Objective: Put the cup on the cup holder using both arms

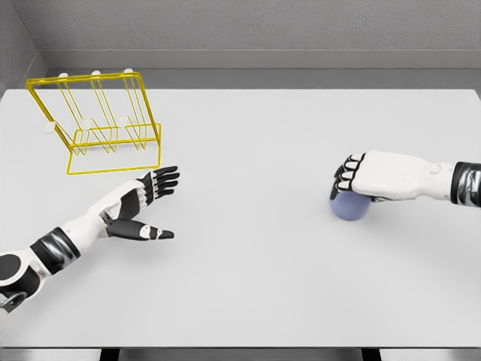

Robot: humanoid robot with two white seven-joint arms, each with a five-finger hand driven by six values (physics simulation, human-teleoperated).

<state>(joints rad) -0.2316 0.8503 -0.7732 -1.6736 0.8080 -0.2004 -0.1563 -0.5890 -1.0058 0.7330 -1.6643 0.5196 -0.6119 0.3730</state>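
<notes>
At the far left of the white tabletop I have the yellow wire cup holder, an open frame of thin rods with a rectangular base loop lying flat on the table and small white-tipped pegs sticking out along its top and sides. It stands upright, well back from my near edge.

Just in front of that rack, to the near side, I see my left hand. Its white forearm comes in from the lower left corner. The palm is turned up and inward, the black-tipped fingers stretched out straight toward the right, and the thumb spread wide below them. It is fully open and has nothing in it. Its fingertips sit close to the base loop of the rack; whether they are clear of it I cannot say.

The middle of the table lies between the two arms.

Over on the right, well apart from the rack, is the pale blue rounded cup, resting on the table. My right hand lies on top of it, knuckles up, the forearm running off the right edge. The fingers are curled down over the far-left side of the cup, wrapped around it in a grasp. Only the lower near part of the cup shows beneath the palm.
</notes>
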